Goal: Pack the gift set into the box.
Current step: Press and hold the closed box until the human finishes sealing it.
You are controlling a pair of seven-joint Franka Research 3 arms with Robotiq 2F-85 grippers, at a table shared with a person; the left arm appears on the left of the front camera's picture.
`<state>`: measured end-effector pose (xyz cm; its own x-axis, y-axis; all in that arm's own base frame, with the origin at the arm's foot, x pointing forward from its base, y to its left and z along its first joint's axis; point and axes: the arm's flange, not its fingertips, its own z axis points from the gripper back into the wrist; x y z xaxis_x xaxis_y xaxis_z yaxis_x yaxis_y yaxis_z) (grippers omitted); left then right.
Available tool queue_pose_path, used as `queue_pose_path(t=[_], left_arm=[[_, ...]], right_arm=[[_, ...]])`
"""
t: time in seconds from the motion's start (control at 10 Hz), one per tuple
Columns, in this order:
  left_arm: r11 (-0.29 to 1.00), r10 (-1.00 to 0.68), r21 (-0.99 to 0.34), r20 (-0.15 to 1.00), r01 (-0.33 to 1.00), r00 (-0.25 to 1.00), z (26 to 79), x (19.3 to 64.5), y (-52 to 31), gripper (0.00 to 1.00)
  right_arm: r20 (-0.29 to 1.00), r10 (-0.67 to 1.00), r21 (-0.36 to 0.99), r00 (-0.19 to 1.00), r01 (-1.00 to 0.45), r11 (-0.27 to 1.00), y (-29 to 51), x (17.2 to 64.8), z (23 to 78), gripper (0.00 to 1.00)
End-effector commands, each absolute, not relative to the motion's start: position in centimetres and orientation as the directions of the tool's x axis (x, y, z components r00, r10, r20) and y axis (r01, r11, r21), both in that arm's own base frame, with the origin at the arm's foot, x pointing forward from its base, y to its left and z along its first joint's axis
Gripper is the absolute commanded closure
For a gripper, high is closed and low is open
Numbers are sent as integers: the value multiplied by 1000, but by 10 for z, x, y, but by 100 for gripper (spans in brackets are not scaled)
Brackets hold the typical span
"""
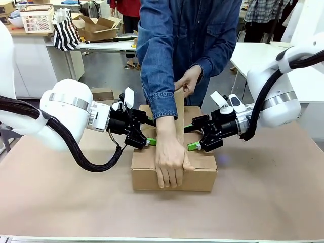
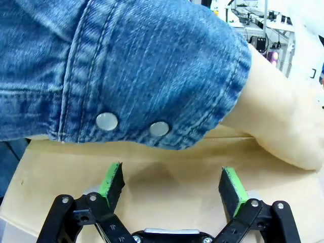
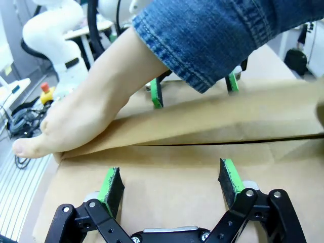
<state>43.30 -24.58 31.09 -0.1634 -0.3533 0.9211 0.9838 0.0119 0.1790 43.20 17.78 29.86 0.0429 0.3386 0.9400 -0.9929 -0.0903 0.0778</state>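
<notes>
We found the box (image 1: 174,169) on the table (image 1: 61,197), between our two end effectors. The left end effector (image 1: 150,142) came in at its left side and the right end effector (image 1: 194,146) at its right, both low over the top and pointed at each other across it.

The person's one hand (image 1: 171,159) lay at the box's front edge, and we judged it was pressing down the near end of a strip of brown tape. The other hand (image 1: 188,80) held up the far part of the strip, probably to lay it along the seam next. In the right wrist view a dark seam ran just ahead of the green pads (image 3: 230,177), where the other flap met the one under our fingers.

Both end effectors stood with fingers apart and nothing between them. In the left wrist view the pads (image 2: 112,180) hovered over bare cardboard, with the denim sleeve (image 2: 126,71) close above. We took it that each was placed to hold down one of the two top flaps while the person taped the seam between them, though we could not tell whether the pads touched the cardboard.

The gift set was hidden; with the flaps shut, we supposed it was already inside, and the task near its end.

We could read no brand, label or writing on the box, the sleeve or the end effectors; the cardboard was plain brown.
</notes>
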Motion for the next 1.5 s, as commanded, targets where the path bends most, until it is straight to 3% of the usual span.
queue_pose_path(t=[0.0, 1.4], left_arm=[[8, -354, 190, 919, 982, -175, 308, 433, -244, 0], [8, -354, 190, 919, 982, -175, 308, 433, -244, 0]], right_arm=[[939, 343, 75, 40, -993, -90, 178, 432, 299, 0], [939, 343, 75, 40, -993, -90, 178, 432, 299, 0]])
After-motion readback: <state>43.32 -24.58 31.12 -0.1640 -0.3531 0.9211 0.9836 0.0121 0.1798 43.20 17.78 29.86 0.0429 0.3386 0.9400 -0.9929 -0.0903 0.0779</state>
